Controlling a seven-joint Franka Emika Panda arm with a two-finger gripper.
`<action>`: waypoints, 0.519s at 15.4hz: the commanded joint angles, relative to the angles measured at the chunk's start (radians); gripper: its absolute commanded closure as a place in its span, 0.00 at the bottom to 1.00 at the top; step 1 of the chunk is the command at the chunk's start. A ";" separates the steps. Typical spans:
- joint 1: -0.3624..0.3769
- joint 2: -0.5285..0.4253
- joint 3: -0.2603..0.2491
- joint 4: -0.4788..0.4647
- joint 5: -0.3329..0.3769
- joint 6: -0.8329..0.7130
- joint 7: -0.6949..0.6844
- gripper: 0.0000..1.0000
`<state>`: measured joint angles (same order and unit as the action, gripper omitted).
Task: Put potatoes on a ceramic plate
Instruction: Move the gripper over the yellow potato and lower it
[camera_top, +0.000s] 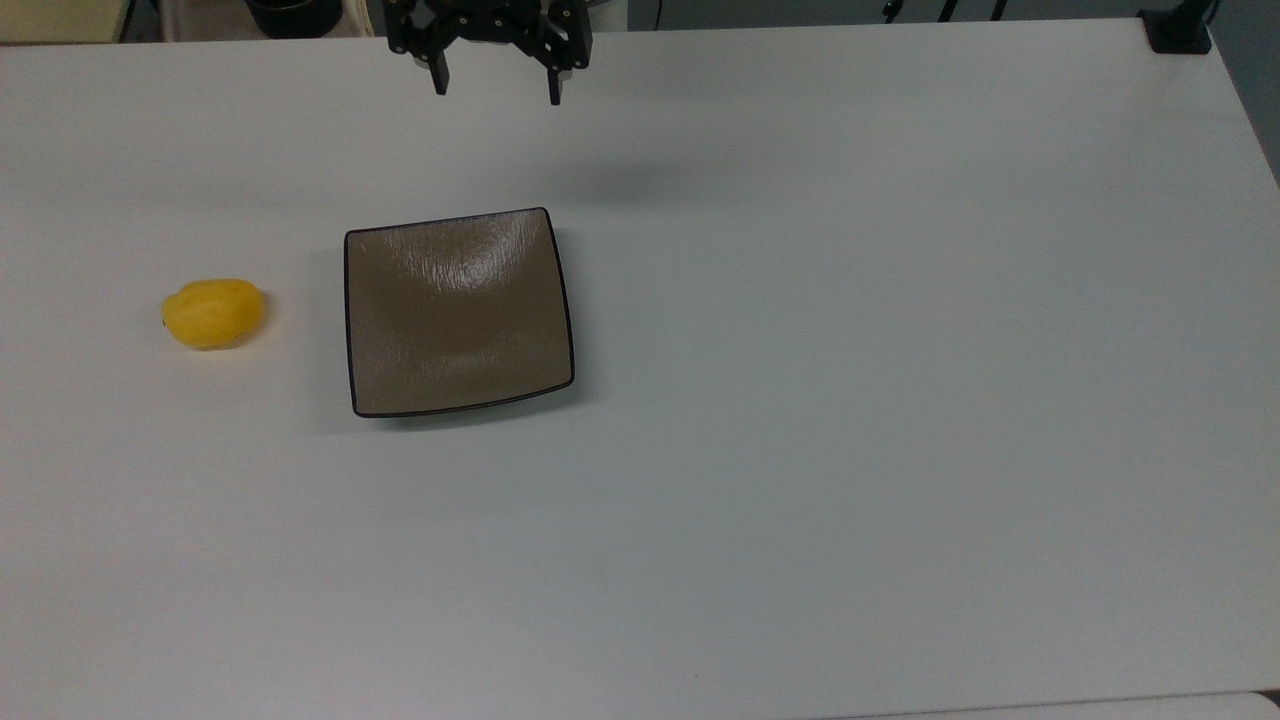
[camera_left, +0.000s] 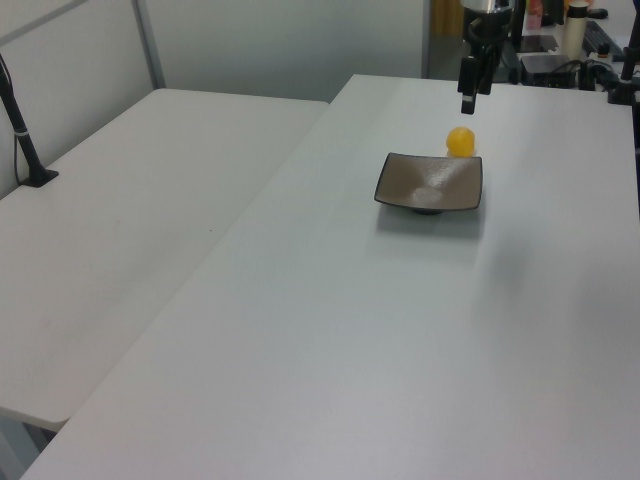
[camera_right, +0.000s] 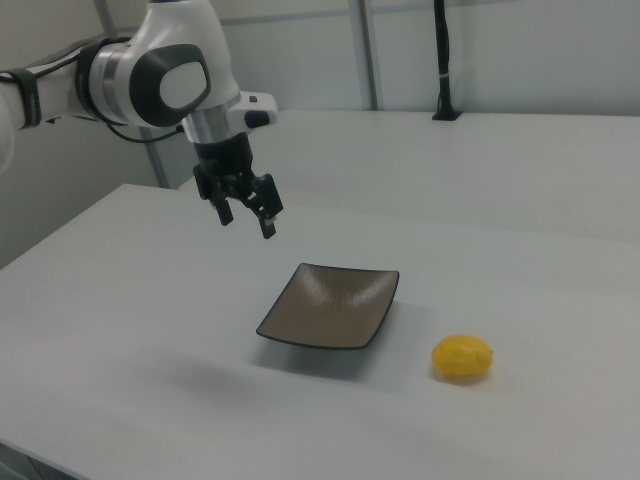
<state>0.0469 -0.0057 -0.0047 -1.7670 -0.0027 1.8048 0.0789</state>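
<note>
Above the table (camera_top: 800, 400), spread-fingered gripper (camera_top: 495, 92) hangs; lemon (camera_top: 213, 313) lies well apart.

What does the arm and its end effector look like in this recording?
The arm has glossy white rounded shells with a dark grey joint cap and black seam bands. A metallic wrist section leads to a black end effector with two short black fingers and small pale screw heads on its body.

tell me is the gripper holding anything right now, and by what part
Nothing is held. The gripper hangs open and empty above the table, while the lemon lies on the table beside the plate.
</note>
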 joint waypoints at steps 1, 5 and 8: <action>-0.031 -0.003 -0.029 -0.002 0.018 0.053 -0.010 0.00; -0.067 0.046 -0.075 -0.002 0.016 0.132 0.056 0.00; -0.114 0.078 -0.081 -0.002 0.013 0.169 0.093 0.00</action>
<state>-0.0335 0.0397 -0.0770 -1.7685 -0.0026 1.9264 0.1256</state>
